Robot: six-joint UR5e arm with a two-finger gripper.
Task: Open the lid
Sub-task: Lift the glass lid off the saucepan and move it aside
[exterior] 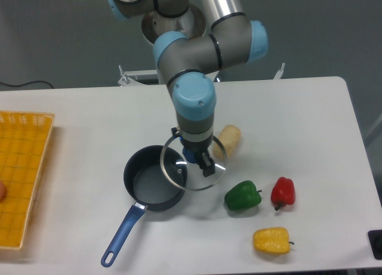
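Gripping the lid (193, 161) by its blue knob, my gripper (199, 160) hangs pointing straight down, its fingers closed narrow on that knob at the centre of the glass. I hold the lid in the air, roughly level, beside the saucepan (154, 178): the left part of its rim overlaps the pan's right wall from this view, while the rest sits over bare worktop (310, 120) between the pan and the green pepper (243, 195). The pan's dark inside is open to view and looks empty.

So the lift is done and I judge the step in hand to be the carry-off, with setting down left to do. The next move calls for a free patch of worktop. Just behind the lid, toward the back edge, lies a pale bread roll (229, 139), partly hidden by the glass; the green pepper sits close at the front-right, with a red pepper (283, 191) and a yellow pepper (271, 240) further toward the front-right corner. I would lower the lid flat into the gap between pan and green pepper, keeping it level so the rim lands evenly, and release only once the glass rests. A yellow basket (24, 167) stands at the left edge, well apart.
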